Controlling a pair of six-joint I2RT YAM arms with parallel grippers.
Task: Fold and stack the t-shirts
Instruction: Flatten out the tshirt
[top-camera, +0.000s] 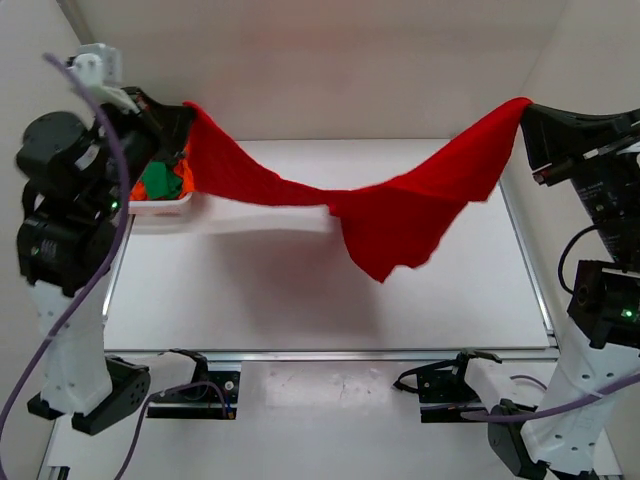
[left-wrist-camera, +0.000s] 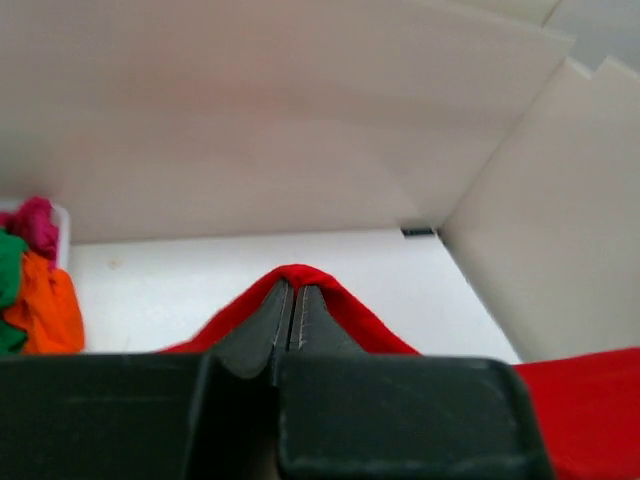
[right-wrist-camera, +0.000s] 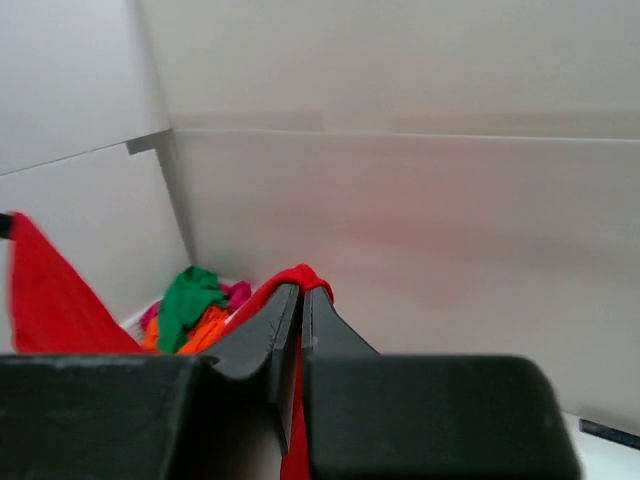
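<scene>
Two grippers are pinched shut on the same garment. The left gripper (left-wrist-camera: 296, 292) has its dark fingers pressed together, with a fold of the soft red cloth t-shirt (top-camera: 400, 215) humped over their tips. The right gripper (right-wrist-camera: 302, 292) is clamped the same way, with red fabric bunched at its tips and trailing down between the fingers. Seen from above, the two hold opposite ends of the shirt high at the back left and back right, well apart. The cloth spans the gap as a sagging band, lowest near the middle. A wide flap hangs from the right half to a point over the flat white table (top-camera: 250, 300) and casts a soft shadow on the surface below. Just beside the left gripper, at the table's back-left corner, sits a white plastic basket (top-camera: 165, 207), partly hidden by the arm. Heaped in it are a crumpled green t-shirt (top-camera: 158, 180), an orange t-shirt (left-wrist-camera: 50, 310) and a pink t-shirt (left-wrist-camera: 38, 225).
</scene>
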